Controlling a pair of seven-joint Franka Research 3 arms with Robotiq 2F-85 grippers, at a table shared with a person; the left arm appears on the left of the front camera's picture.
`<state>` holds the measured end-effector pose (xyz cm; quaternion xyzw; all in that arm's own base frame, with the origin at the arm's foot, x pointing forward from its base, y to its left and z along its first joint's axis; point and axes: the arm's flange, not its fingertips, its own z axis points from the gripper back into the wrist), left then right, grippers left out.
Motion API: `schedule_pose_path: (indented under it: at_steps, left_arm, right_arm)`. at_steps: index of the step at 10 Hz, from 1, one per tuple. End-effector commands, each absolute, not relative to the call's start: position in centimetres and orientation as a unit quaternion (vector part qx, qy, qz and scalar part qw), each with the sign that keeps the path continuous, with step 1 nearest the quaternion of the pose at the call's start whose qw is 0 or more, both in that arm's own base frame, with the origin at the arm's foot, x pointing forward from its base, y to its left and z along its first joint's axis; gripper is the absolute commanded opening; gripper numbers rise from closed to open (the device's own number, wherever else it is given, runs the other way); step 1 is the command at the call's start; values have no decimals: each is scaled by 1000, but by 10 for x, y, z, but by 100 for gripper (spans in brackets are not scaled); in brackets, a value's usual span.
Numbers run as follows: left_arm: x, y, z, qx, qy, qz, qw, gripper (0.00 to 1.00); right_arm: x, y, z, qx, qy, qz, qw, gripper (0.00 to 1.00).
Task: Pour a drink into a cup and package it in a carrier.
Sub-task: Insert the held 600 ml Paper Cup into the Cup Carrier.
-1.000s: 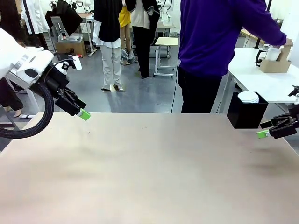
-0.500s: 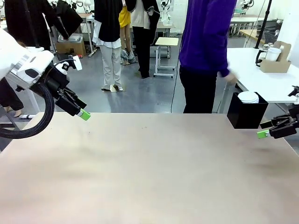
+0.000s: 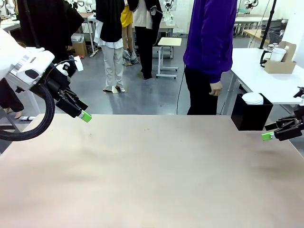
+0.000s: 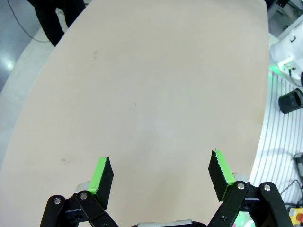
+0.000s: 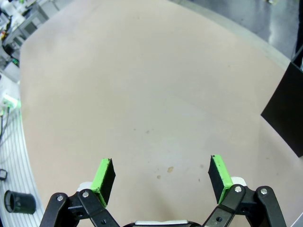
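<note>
beige desk spreads wide; a person in purple stands at its far side. left gripper and right gripper hover with jaws spread, empty. brown carrier with the white cup sits far right on a white table.

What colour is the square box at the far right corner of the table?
Black, with white lids on top; the box shows best in the front view.
</note>
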<state>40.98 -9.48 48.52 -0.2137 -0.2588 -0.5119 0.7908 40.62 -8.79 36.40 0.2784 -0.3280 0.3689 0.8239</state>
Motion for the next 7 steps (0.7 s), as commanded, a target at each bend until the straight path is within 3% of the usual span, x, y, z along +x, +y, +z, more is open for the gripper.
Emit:
schedule_pose_path:
  at_steps: [1, 7]
  left_arm:
    - [410, -95, 486, -218, -256, -510, 792, 100]
    - [410, -95, 486, -218, -256, -510, 792, 100]
  right_arm:
    - [407, -87, 363, 275, -342, 373, 818, 100]
    - [407, -87, 363, 275, -342, 373, 818, 100]
